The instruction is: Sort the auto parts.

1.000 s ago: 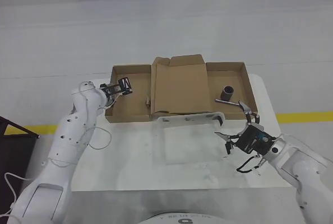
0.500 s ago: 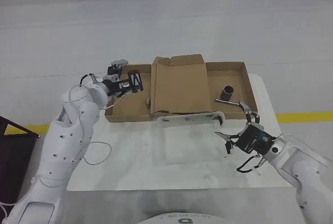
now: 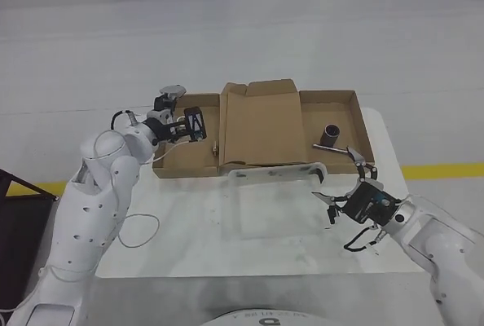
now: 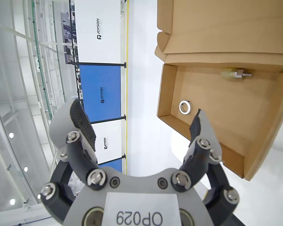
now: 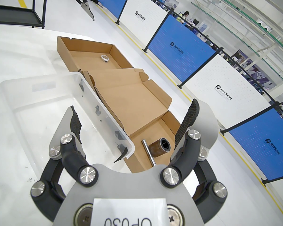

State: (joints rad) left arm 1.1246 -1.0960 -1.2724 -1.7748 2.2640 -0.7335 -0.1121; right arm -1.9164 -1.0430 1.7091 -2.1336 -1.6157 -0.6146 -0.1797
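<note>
Top view puts our right gripper (image 3: 338,176) nearest, over the white surface (image 3: 185,236) at the right end of the clear tray (image 3: 275,170). We see its jaws spread wide with nothing between them.

Right behind the tray's far wall lies the cardboard box (image 3: 262,122), its middle flaps folded open. In its right compartment we find a dark bushing (image 3: 332,131), with a metal rod (image 3: 330,148) just beside it on the near side.

In the left compartment a silver ring (image 4: 185,106) sits near a corner. Apart from it, a small pin (image 4: 235,74) lies close to the wall by the middle flaps.

Farthest along, our left gripper (image 3: 195,124) hovers above that left compartment, its jaws also wide apart and carrying nothing.
</note>
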